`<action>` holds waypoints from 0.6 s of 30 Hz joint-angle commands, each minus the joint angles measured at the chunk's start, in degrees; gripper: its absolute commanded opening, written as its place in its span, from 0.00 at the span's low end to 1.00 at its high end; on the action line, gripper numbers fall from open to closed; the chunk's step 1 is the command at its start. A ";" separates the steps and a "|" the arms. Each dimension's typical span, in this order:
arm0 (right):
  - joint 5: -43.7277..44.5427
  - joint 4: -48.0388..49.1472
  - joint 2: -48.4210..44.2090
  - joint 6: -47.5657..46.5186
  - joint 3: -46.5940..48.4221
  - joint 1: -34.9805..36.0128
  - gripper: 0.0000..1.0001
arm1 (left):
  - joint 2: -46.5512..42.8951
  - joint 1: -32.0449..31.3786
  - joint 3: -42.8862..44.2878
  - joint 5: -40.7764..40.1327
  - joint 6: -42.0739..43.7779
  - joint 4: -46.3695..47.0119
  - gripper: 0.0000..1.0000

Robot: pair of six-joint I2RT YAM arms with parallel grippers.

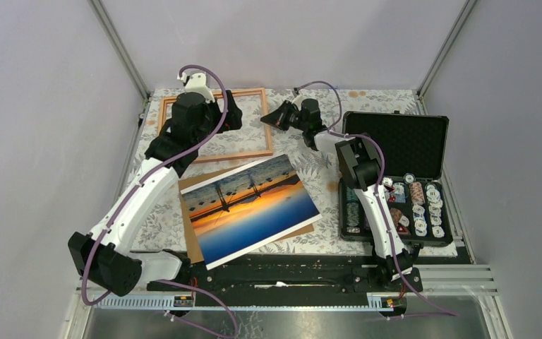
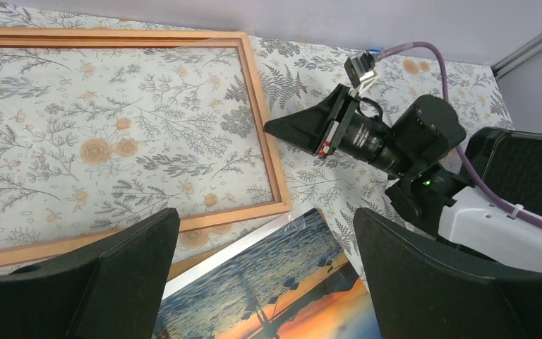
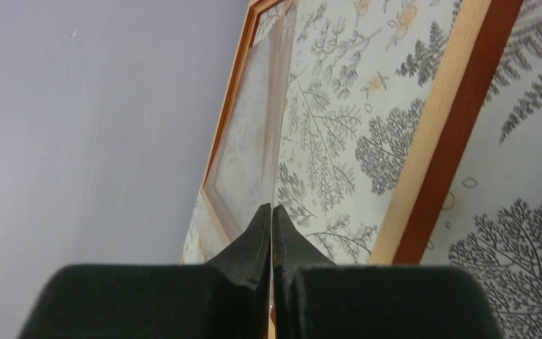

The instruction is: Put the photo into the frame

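The photo (image 1: 250, 208), a sunset bridge print, lies face up at the table's middle, its far corner near the wooden frame. The orange-brown wooden frame (image 1: 233, 156) lies flat at the back left. My left gripper (image 1: 233, 113) hangs open over the frame's right part with nothing between its fingers. My right gripper (image 1: 265, 121) sits at the frame's right rail (image 2: 257, 99). It (image 3: 272, 208) is shut on the edge of a thin clear pane (image 3: 247, 141), which tilts up over the frame (image 3: 430, 141).
A plain brown backing board (image 1: 192, 244) lies under the photo's left side. An open black case of chips (image 1: 395, 183) stands at the right. A floral cloth (image 1: 324, 169) covers the table, and grey walls close in on three sides.
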 commanded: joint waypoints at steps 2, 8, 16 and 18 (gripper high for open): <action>-2.72 16.47 -3.61 -0.90 -5.09 0.42 0.00 | -3.19 0.57 -1.25 0.60 -0.69 4.68 0.99; -2.18 14.57 -0.99 -0.16 -0.77 0.46 0.00 | -2.66 2.12 -1.42 2.98 -2.07 4.71 0.99; -1.61 15.02 -1.06 -1.03 -1.23 0.59 0.00 | -3.14 2.92 -1.69 3.85 -2.65 4.91 0.99; -1.48 13.42 -0.34 -0.95 0.01 0.53 0.00 | -3.14 2.89 -1.76 4.09 -2.83 4.89 0.99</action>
